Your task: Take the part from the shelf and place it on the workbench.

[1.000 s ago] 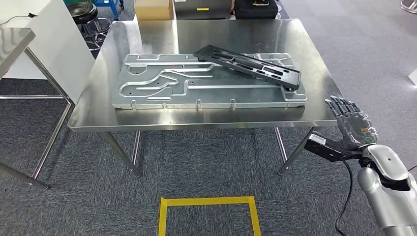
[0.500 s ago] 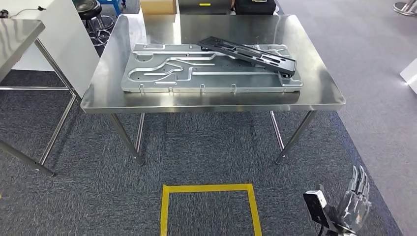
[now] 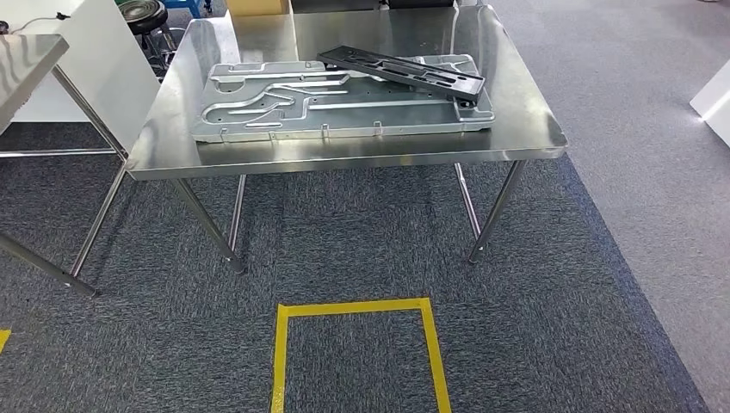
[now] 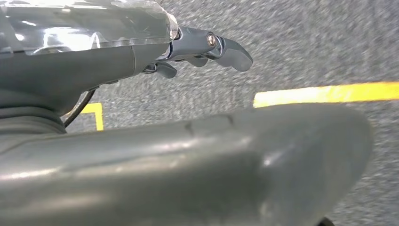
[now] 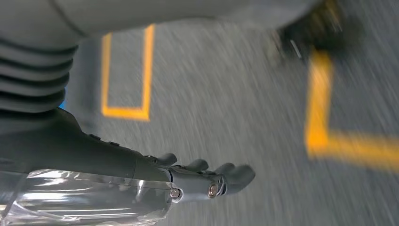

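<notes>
On the steel workbench (image 3: 527,122) lies a long black part (image 3: 400,72), slanted across the right end of a large silver machined plate (image 3: 284,107). My left hand (image 4: 207,47) hangs over the grey carpet with its fingers loosely extended, and it holds nothing. My right hand (image 5: 207,176) also hangs above the carpet near yellow tape lines; its fingers are stretched out and it holds nothing. Both hands are well away from the bench.
A yellow tape square (image 3: 353,308) marks the carpet in front of the bench. A second steel table (image 3: 26,60) stands at the left beside a white panel (image 3: 90,47). A black stool (image 3: 142,13) is behind it. A white object (image 3: 714,96) sits at the right edge.
The whole picture has shifted, so the camera moved and the bench now sits higher in the frame. My right hand dropped down and out of the head view. The parts on the bench stay put.
</notes>
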### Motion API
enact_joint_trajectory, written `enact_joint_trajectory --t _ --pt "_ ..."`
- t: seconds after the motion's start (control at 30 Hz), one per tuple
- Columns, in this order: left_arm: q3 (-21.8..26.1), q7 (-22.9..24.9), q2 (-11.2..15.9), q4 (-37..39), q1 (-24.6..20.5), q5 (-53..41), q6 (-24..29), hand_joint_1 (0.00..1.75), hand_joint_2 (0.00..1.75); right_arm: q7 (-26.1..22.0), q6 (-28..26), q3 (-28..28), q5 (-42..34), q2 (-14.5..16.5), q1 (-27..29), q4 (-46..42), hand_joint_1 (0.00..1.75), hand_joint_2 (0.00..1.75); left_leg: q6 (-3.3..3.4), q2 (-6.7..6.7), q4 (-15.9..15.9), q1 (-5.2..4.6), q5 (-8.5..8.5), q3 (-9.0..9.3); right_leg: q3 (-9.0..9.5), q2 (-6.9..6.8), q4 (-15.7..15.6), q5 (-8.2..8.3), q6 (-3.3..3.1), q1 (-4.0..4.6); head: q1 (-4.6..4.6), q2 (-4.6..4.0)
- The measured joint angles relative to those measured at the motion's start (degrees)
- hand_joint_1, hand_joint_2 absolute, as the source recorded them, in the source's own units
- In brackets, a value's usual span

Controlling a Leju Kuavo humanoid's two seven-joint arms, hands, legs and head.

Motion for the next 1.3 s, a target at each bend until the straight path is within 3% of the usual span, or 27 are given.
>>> enact_joint_trajectory --t 0.03,0.1,0.17,0.23,0.3,0.33,0.37,0.43,0.47,0.5,0.53,0.6,0.63,0.7,0.73,0.8,0.83,0.87,0.93,0.97,1.0,1.07,1.13,1.2,1.23,1.3 --pt "-0.01 0.05 0.01 0.0 0.01 -0.15 -0.01 0.0 0.0 0.55 0.85 -0.05 0.8 0.13 -0.09 1.35 0.0 1.75 0.23 -0.02 -0.25 -0.12 1.3 1.29 -0.93 0.05 0.19 0.55 -0.01 0.19 -0.01 0.0" --pt "-0.06 0.16 0.04 -0.01 -0.03 -0.49 -0.02 0.0 0.0 1.79 1.82 -0.03 2.43 0.24 -0.3 3.29 0.0 1.75 1.14 -0.09 -6.48 -0.55 4.09 6.64 -2.45 0.09 0.61 1.49 0.09 0.44 0.0 0.0" --pt "-0.15 0.25 0.16 -0.02 -0.12 -0.89 -0.04 0.0 0.0 2.93 2.13 0.21 4.04 0.25 -0.45 4.43 0.0 1.75 1.99 -0.16 -14.87 -0.99 3.83 12.25 -3.36 0.05 0.94 2.32 0.42 0.63 0.0 0.0" --pt "-0.27 0.33 0.25 -0.02 -0.16 -1.41 -0.11 0.0 0.0 3.8 2.11 0.71 5.48 0.18 -0.66 5.01 0.0 1.75 2.4 -0.16 -18.67 -1.3 2.97 14.16 -3.78 0.01 0.88 3.34 0.98 0.62 -0.01 0.0" --pt "-0.46 0.44 0.22 -0.02 -0.13 -1.75 -0.24 0.0 0.0 4.26 1.92 1.21 6.37 -0.06 -0.89 5.23 0.0 1.75 3.04 0.05 -19.42 -1.04 3.93 13.63 -4.17 0.22 0.94 3.52 1.65 0.65 -0.01 0.0" --pt "-0.59 0.51 0.2 -0.02 -0.16 -1.86 -0.3 0.0 0.0 4.35 1.83 1.41 6.58 -0.21 -1.0 5.33 0.0 1.75 3.51 0.2 -19.67 -0.85 4.62 13.18 -4.57 0.37 1.87 2.24 1.97 0.68 0.0 0.0" --pt "-0.71 0.58 0.19 -0.02 -0.21 -2.02 -0.36 0.0 0.0 4.37 1.76 1.59 6.72 -0.37 -1.16 5.4 0.0 1.75 3.88 0.37 -19.87 -0.68 5.32 12.61 -5.23 0.53 3.9 -0.09 2.27 0.67 0.01 0.0" --pt "-1.03 0.75 0.18 -0.02 -0.3 -2.39 -0.47 0.0 0.0 4.35 1.69 2.02 7.02 -0.67 -1.61 5.54 0.0 1.75 4.25 0.61 -19.58 -0.79 6.48 11.07 -6.83 0.63 10.87 -5.86 2.77 0.46 0.01 0.0" --pt "-1.2 0.83 0.18 -0.02 -0.29 -2.59 -0.52 0.0 0.0 4.37 1.62 2.23 7.27 -0.77 -1.87 5.57 0.0 1.75 4.19 0.71 -19.3 -0.82 7.0 10.18 -7.27 0.62 14.37 -7.5 3.01 0.34 0.01 0.0" --pt "-1.36 0.91 0.17 -0.02 -0.29 -2.72 -0.55 0.0 0.0 4.42 1.48 2.44 7.55 -0.86 -2.03 5.59 0.0 1.75 4.08 0.79 -18.91 -0.8 7.48 9.23 -7.04 0.61 16.6 -7.74 3.24 0.18 0.01 0.0" --pt "-1.47 0.96 0.17 -0.02 -0.28 -2.8 -0.56 0.0 0.0 4.48 1.27 2.62 7.84 -0.9 -2.11 5.6 0.0 1.75 3.93 0.84 -18.42 -0.74 7.87 8.23 -6.01 0.6 17.03 -6.76 3.46 -0.02 0.01 0.0" --pt "-1.59 1.05 0.14 -0.02 -0.28 -2.89 -0.56 0.0 0.0 4.76 0.77 3.09 8.54 -0.97 -2.02 5.67 0.0 1.75 3.49 0.85 -17.09 -0.55 8.42 6.22 -1.38 0.6 12.19 -3.79 3.94 -0.57 0.01 0.0" --pt "-1.62 1.09 0.13 -0.02 -0.29 -2.93 -0.54 0.0 0.0 4.95 0.63 3.38 8.89 -0.99 -1.91 5.74 0.0 1.75 3.23 0.82 -16.38 -0.53 8.61 5.31 1.29 0.63 8.43 -3.4 4.1 -0.66 0.01 0.0" --pt "-1.69 1.24 0.09 -0.02 -0.26 -3.0 -0.48 0.0 0.0 5.44 0.46 4.09 9.62 -1.0 -1.71 5.97 0.0 1.75 2.52 0.79 -15.33 -0.63 9.17 4.05 4.68 0.8 2.67 -4.58 3.6 -0.53 0.0 0.0" --pt "-1.74 1.33 0.07 -0.02 -0.25 -3.07 -0.45 0.0 0.0 5.69 0.41 4.42 9.88 -1.01 -1.64 6.09 0.0 1.75 2.11 0.81 -15.15 -0.68 9.62 3.62 4.98 0.89 1.61 -5.14 3.07 -0.26 -0.01 0.0" --pt "-1.82 1.56 0.02 -0.02 -0.13 -3.29 -0.43 0.0 0.0 6.08 0.34 4.84 10.09 -1.02 -1.52 6.28 0.0 1.75 1.31 0.77 -14.87 -0.58 10.1 2.93 4.17 0.85 1.18 -4.73 1.74 -0.18 -0.02 0.0" --pt "-1.87 1.66 0.01 -0.02 -0.04 -3.42 -0.43 0.0 0.0 6.27 0.34 4.94 10.05 -1.03 -1.5 6.35 0.0 1.75 0.99 0.64 -14.15 -0.48 9.15 2.48 3.6 0.76 1.17 -4.19 1.03 -0.21 -0.02 0.0" --pt "-1.94 1.79 0.01 -0.02 0.08 -3.52 -0.44 0.0 0.0 6.38 0.34 4.99 9.99 -1.02 -1.52 6.41 0.0 1.75 0.75 0.48 -12.46 -0.37 7.07 1.9 3.0 0.64 1.07 -3.56 0.41 -0.27 -0.01 0.0" --pt "-2.15 2.04 -0.01 -0.02 0.26 -3.75 -0.5 0.0 0.0 6.5 0.3 5.06 9.87 -1.02 -1.63 6.47 0.0 1.75 0.47 0.18 -6.28 -0.28 1.22 0.4 1.62 0.52 1.09 -2.31 -0.26 -0.12 -0.01 0.0" --pt "-2.27 2.19 -0.02 -0.01 0.34 -3.87 -0.55 0.0 0.0 6.5 0.25 5.08 9.85 -1.02 -1.69 6.47 0.0 1.31 0.4 0.11 -2.78 -0.28 -0.95 -0.21 0.85 0.49 1.14 -1.68 -0.4 0.02 -0.01 0.0" --pt "-2.4 2.32 -0.03 -0.01 0.38 -3.98 -0.61 0.0 0.0 6.51 0.18 5.1 9.87 -1.02 -1.75 6.48 0.0 0.87 0.38 0.06 -0.09 -0.28 -1.75 -0.32 -0.02 0.48 1.22 -1.03 -0.45 0.18 -0.01 0.0" --pt "-2.63 2.54 -0.03 -0.01 0.39 -4.06 -0.75 0.0 0.0 6.22 -0.11 5.21 10.13 -1.0 -1.74 6.55 0.0 0.0 0.64 0.04 0.18 -0.31 0.46 2.11 -1.95 0.46 1.49 0.31 -0.41 0.44 -0.02 0.0" --pt "-2.78 2.62 -0.04 -0.02 0.3 -4.06 -0.87 0.0 0.0 5.35 -0.31 5.51 10.68 -0.93 -1.6 6.65 0.0 0.0 1.39 -0.03 -6.37 -0.48 3.05 8.01 -3.59 0.54 1.8 1.58 -0.2 0.6 -0.02 0.0" --pt "-2.86 2.6 -0.07 -0.02 0.04 -4.04 -1.06 0.0 0.0 4.56 -0.31 6.0 11.26 -0.82 -1.44 6.71 0.0 0.0 2.21 -0.1 -14.87 -0.86 2.15 13.94 -4.39 0.59 1.98 2.7 0.31 0.67 -0.02 0.0" --pt "-2.89 2.58 -0.08 -0.02 -0.06 -4.03 -1.2 0.0 0.0 4.39 -0.29 6.25 11.47 -0.78 -1.38 6.75 0.0 0.0 2.53 -0.13 -17.49 -1.08 1.43 15.48 -4.58 0.54 1.93 3.29 0.65 0.62 -0.02 0.0" --pt "-2.9 2.58 -0.14 0.0 -0.06 -4.01 -1.41 0.0 0.0 4.36 -0.24 6.63 11.7 -0.69 -1.23 6.94 0.0 0.0 3.05 -0.09 -19.0 -1.22 1.77 15.57 -4.8 0.48 1.61 4.44 1.4 0.5 -0.01 0.0"
